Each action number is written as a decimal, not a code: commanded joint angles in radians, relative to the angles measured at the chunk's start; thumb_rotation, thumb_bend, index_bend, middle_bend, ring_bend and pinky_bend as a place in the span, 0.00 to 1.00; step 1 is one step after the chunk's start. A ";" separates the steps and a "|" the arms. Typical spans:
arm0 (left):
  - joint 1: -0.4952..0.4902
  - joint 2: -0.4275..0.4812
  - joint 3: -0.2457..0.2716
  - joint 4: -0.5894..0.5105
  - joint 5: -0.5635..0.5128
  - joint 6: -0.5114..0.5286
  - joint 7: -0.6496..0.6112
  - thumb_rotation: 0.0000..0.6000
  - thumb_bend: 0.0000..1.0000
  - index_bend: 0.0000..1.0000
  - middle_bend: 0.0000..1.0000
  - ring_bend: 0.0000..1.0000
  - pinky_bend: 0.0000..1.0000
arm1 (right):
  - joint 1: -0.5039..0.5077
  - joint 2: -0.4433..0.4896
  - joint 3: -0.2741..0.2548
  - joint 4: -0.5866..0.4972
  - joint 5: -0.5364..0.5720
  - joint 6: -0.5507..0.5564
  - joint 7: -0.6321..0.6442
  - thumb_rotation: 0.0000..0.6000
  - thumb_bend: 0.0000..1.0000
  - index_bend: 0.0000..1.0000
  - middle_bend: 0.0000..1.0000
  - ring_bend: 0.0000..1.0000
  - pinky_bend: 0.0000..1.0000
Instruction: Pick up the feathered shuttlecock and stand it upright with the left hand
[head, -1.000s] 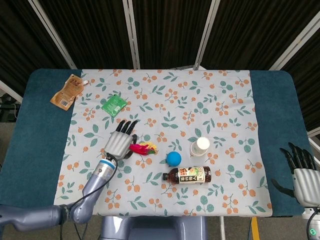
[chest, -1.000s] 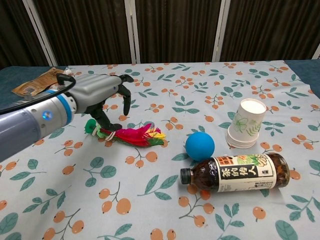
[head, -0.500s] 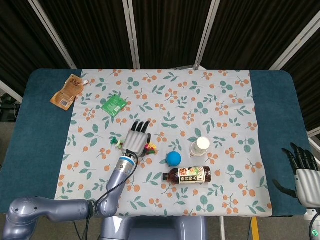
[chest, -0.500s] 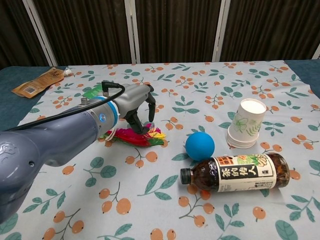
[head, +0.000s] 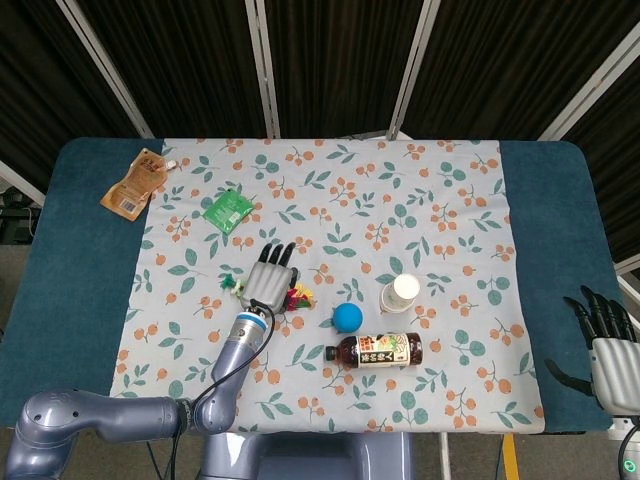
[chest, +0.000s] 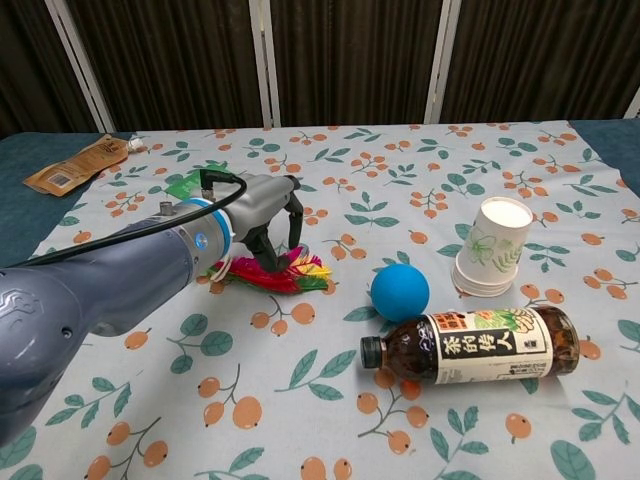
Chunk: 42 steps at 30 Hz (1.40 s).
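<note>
Left robot hand (chest: 262, 212) is positioned low over the feathered shuttlecock (chest: 278, 273), palm down, forearm reaching in from the near-left edge; its fingers (chest: 292, 222) curl down onto the feathers. Whether they actually grip the item cannot be told. The feathered shuttlecock lies on its side on the floral cloth (head: 440, 210) covering the surface, feathers pointing toward the blue ball (chest: 399, 292), which sits near but apart. A brown tea bottle (chest: 470, 346) lies flat in front of the ball; a stack of paper cups (chest: 489, 261), upside down, rests just behind it. Right robot hand (head: 604, 343) hangs off the far right edge, fingers apart, holding nothing.
</note>
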 joint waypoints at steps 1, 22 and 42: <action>-0.002 -0.004 0.003 -0.001 -0.009 0.001 -0.006 1.00 0.41 0.51 0.00 0.00 0.00 | 0.000 0.000 0.000 0.000 0.001 0.000 0.000 1.00 0.10 0.14 0.00 0.00 0.00; -0.017 0.006 0.028 -0.002 -0.030 0.012 -0.019 1.00 0.47 0.51 0.00 0.00 0.00 | -0.002 0.001 0.001 -0.002 0.000 0.001 0.002 1.00 0.10 0.14 0.00 0.00 0.00; -0.030 -0.008 0.035 0.018 -0.041 0.009 -0.046 1.00 0.48 0.52 0.00 0.00 0.00 | -0.002 0.001 0.002 -0.002 -0.001 0.002 0.007 1.00 0.10 0.14 0.00 0.00 0.00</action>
